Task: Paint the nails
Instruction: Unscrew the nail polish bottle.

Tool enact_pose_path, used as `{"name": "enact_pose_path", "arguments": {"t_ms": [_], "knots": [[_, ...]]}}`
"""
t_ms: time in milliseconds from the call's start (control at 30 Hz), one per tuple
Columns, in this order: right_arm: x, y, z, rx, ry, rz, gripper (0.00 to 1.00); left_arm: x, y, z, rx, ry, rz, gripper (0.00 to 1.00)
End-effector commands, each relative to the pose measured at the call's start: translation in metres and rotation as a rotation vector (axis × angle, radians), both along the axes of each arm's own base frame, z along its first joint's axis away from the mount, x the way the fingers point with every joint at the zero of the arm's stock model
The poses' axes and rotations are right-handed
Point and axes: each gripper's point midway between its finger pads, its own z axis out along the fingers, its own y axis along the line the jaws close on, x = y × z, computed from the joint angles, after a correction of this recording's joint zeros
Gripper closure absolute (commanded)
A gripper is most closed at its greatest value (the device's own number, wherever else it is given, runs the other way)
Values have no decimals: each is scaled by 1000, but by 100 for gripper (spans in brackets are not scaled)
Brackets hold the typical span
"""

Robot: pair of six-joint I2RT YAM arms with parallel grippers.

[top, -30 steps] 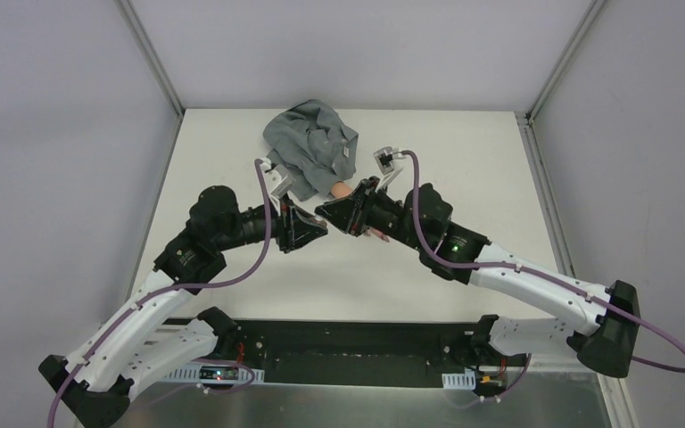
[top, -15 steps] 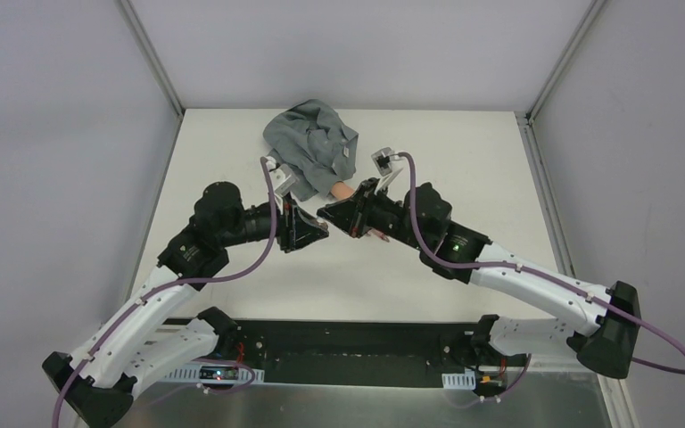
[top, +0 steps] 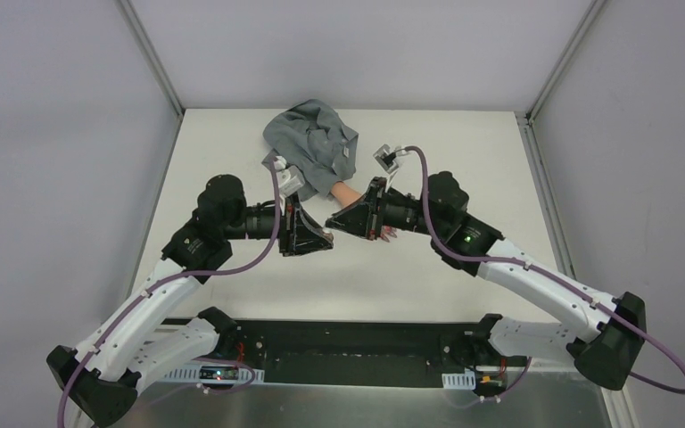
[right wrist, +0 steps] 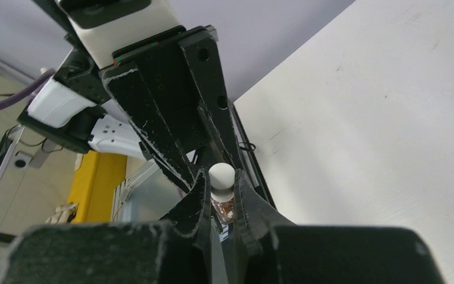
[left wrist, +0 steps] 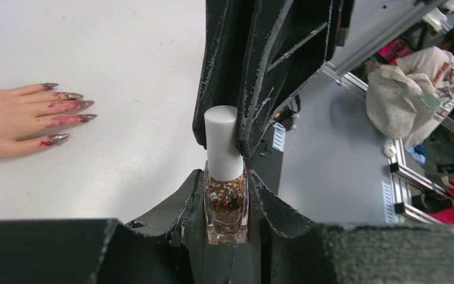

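Observation:
The peach fake hand (left wrist: 3, 121) lies palm down on the white table, its grey sleeve (top: 312, 143) behind it. Its long pointed dark red nails (left wrist: 65, 111) show at the left of the left wrist view, and faintly past the right gripper in the top view (top: 389, 234). My left gripper (left wrist: 226, 198) is shut on the glass body of a small glitter polish bottle (left wrist: 226, 207) with a white cap (left wrist: 221, 139), held above the table. My right gripper (right wrist: 220, 180) meets it tip to tip, its jaws nearly shut near the cap (right wrist: 221, 176). In the top view both grippers (top: 328, 230) touch in front of the hand.
The table's near edge with the black base rail (top: 348, 343) lies in front of the grippers. Metal frame posts (top: 535, 134) and grey walls bound the table at the back and sides. The sleeve bunches at the back centre.
The two grippers, tip to tip before, are still together. The left gripper moved slightly toward me; the right gripper swung round at the bottle's cap.

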Motion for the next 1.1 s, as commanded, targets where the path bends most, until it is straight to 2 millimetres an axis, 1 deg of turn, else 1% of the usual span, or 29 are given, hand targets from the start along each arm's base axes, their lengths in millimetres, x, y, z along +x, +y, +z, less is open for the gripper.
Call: {"name": "enact_pose_path", "arguments": {"t_ms": [0, 167, 267, 367, 433, 467, 567, 633, 667, 733, 833, 933, 1067], "knots": [[-28, -6, 20, 60, -94, 170, 100, -40, -4, 43, -119, -88, -233, 100], [-43, -8, 24, 75, -118, 267, 100, -49, -4, 45, -132, -83, -296, 100], [-47, -9, 25, 80, -125, 290, 100, -52, -3, 46, -135, -84, -312, 100], [-44, -9, 27, 85, -121, 267, 100, -48, -4, 44, -132, -90, -289, 100], [-33, -10, 30, 92, -107, 190, 100, -45, -4, 42, -129, -102, -268, 100], [-30, -11, 31, 96, -101, 167, 100, -42, -4, 41, -127, -109, -251, 100], [-16, -17, 35, 114, -87, 53, 74, -33, -2, 41, -124, -140, -183, 100], [-10, -22, 37, 125, -78, -5, 54, -27, 0, 39, -121, -162, -129, 100], [-6, -24, 39, 134, -72, -34, 47, -23, 1, 39, -120, -172, -102, 100], [0, -26, 41, 148, -55, -79, 39, -16, 3, 39, -117, -185, -44, 100], [7, -27, 45, 179, -27, -140, 36, -2, 7, 36, -104, -194, 46, 100], [9, -22, 48, 195, -38, -203, 36, 14, 13, 30, -68, -185, 146, 100], [13, -14, 55, 211, -58, -310, 41, 27, 20, 23, -27, -177, 237, 100]]}}
